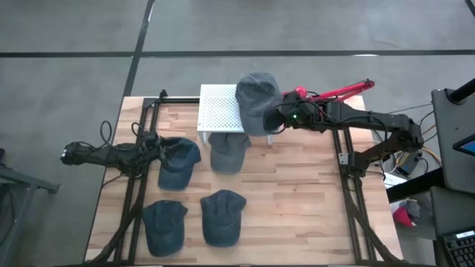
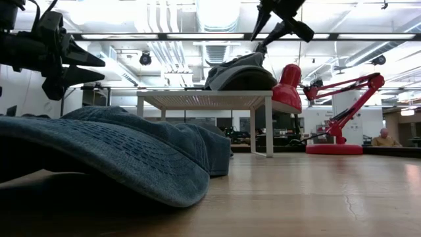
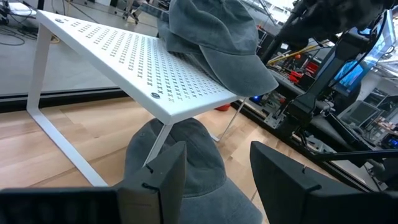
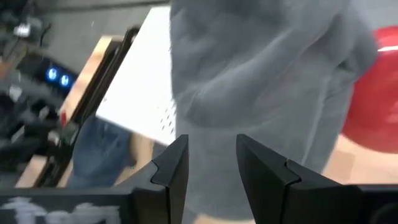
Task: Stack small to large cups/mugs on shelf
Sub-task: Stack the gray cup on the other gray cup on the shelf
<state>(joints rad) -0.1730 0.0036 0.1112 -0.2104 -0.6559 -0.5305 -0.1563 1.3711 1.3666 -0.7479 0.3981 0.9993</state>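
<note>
Grey cap (image 1: 257, 99) on shelf (image 1: 220, 108), beside right pincer (image 1: 276, 121).

A white rack (image 1: 221, 109), perforated with rows of small holes, is seen on a pale wooden table (image 1: 297, 200) of light planks. A grey cap (image 1: 257, 100) is seen on the rack, and a second grey cap (image 1: 227, 152) partly under it. Three blue denim caps (image 1: 178, 162) (image 1: 165, 225) (image 1: 223, 216) are shown on the wood. A bright red lamp (image 1: 338, 91) is seen behind. Both arms are dark.
</note>
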